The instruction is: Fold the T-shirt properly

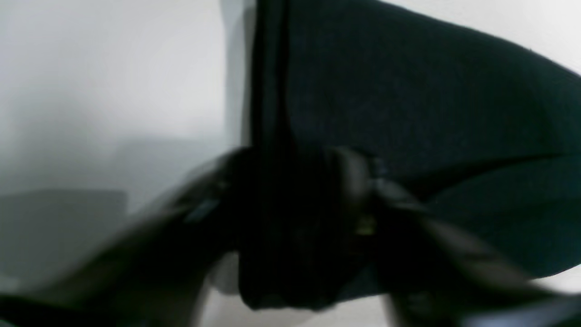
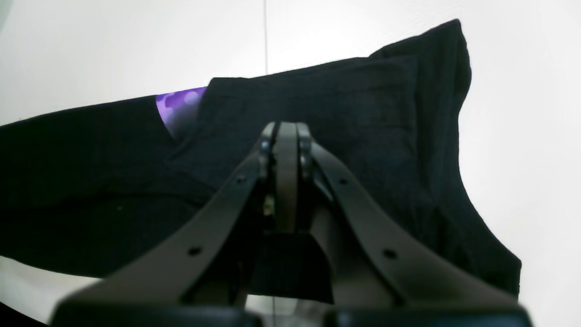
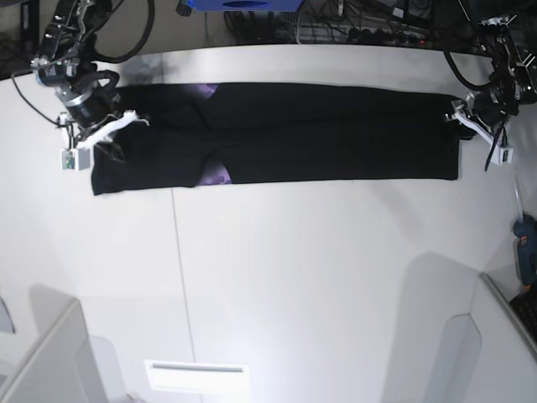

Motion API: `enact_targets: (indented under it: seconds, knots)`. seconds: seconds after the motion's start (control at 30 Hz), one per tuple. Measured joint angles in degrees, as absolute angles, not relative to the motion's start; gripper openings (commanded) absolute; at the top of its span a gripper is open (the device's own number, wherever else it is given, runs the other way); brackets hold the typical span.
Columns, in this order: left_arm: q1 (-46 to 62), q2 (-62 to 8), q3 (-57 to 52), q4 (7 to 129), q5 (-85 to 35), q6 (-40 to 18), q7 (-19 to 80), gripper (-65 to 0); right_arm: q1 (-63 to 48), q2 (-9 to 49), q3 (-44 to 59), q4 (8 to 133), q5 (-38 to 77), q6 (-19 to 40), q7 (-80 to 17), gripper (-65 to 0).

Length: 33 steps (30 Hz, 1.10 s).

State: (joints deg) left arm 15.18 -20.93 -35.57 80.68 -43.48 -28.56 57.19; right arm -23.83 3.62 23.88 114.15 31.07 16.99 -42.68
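Observation:
The black T-shirt [image 3: 294, 143] lies as a long flat band across the far half of the white table [image 3: 319, 277], with bits of purple print [image 3: 218, 175] showing at its folds. At the band's right end in the base view, my left gripper [image 3: 460, 117] has its blurred fingers partly open over a bunched edge of the T-shirt [image 1: 408, 91]; the left gripper [image 1: 290, 190] is still closing. My right gripper [image 3: 99, 136] sits at the band's left end. Seen from the right wrist, the right gripper [image 2: 286, 131] has its fingertips pressed together with the black T-shirt [image 2: 354, 118] lying below the fingers.
A thin seam [image 3: 180, 269] runs down the table. A blue tool [image 3: 527, 243] lies at the right edge, and cables and a blue box [image 3: 243, 4] sit behind the far edge. A white label [image 3: 197, 376] is near the front.

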Motion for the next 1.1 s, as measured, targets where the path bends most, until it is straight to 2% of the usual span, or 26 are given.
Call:
enact_targets:
  seconds: [0.07, 0.1, 0.3, 0.6, 0.83, 0.93, 1.1]
  knots:
    - [14.9, -21.1, -35.6, 79.6, -43.7, -28.6, 57.1, -64.0, -23.9, 3.6, 23.9, 114.1, 31.0, 17.0, -42.7, -65.0]
    - [14.9, -21.1, -35.6, 79.4, -44.0, -28.6, 57.0, -65.0, -23.8, 3.6, 23.9, 114.1, 31.0, 17.0, -42.7, -65.0]
    - [14.5, -21.1, -35.5, 79.3, -42.9, -28.7, 55.6, -65.0, -23.9, 3.6, 23.9, 114.1, 31.0, 17.0, -42.7, -65.0]
    - [15.5, -21.3, -36.1, 85.1, -33.0, -28.5, 53.6, -65.0, -23.9, 3.6, 23.9, 114.1, 31.1, 17.0, -42.7, -65.0]
    - [21.3, -21.1, -39.0, 101.7, -33.2, -28.1, 53.8, -65.0, -23.9, 3.6, 23.9, 114.1, 31.1, 17.0, -42.7, -65.0]
    - [23.0, -19.0, -38.7, 108.7, -33.3, -28.1, 53.5, -65.0, -23.7, 3.6, 23.9, 114.1, 31.0, 17.0, -42.7, -65.0]
    - [24.8, -16.2, -35.9, 111.8, -32.9, -28.0, 53.9, -65.0, -23.5, 3.7, 23.9, 114.1, 31.0, 17.0, -42.6, -65.0]
